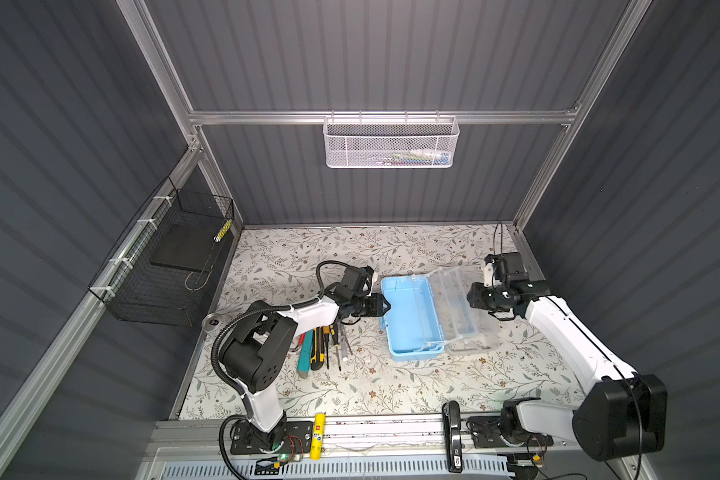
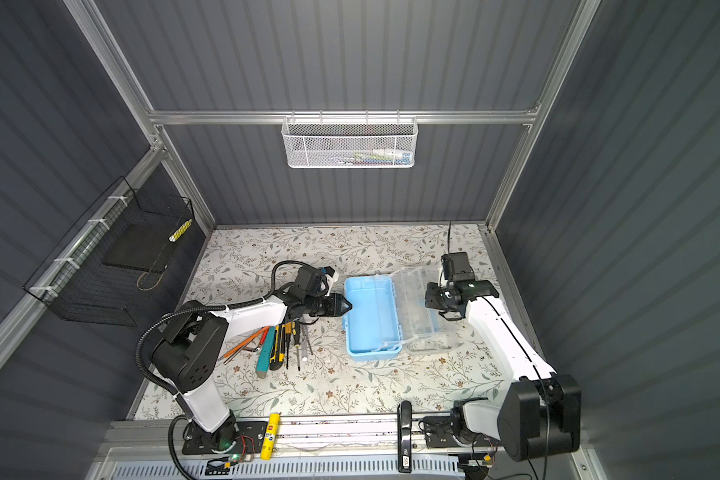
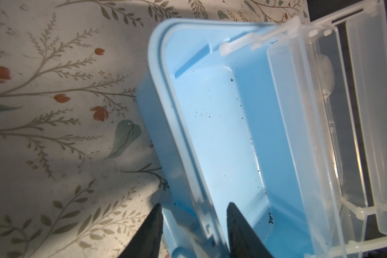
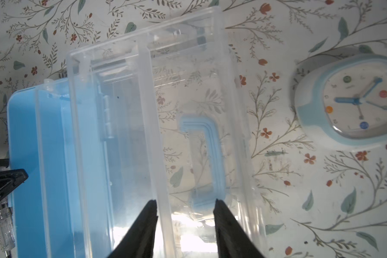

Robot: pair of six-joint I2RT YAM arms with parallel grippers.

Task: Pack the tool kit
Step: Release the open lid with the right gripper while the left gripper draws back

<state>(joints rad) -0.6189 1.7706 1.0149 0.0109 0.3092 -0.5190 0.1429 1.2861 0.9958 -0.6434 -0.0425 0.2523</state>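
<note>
The tool kit box (image 1: 410, 320) lies open on the floral table, with its light-blue base (image 3: 221, 134) empty. Its clear lid (image 4: 188, 89) is folded out to the right, the blue handle (image 4: 212, 160) showing through it. My left gripper (image 3: 194, 204) is open at the box's left wall, one finger outside and one inside. My right gripper (image 4: 184, 202) is open over the lid's right part, holding nothing. The yellow-black utility knife (image 1: 319, 349), the screwdrivers (image 1: 335, 345) and a teal tool (image 2: 265, 353) lie together left of the box, beside my left arm.
A white mesh basket (image 1: 389, 141) hangs on the back rail and a black wire basket (image 1: 171, 266) on the left wall. A blue-and-white clock (image 4: 349, 100) lies right of the lid. A yellow glue stick (image 1: 317, 436) and a black stapler (image 1: 453, 436) lie on the front rail.
</note>
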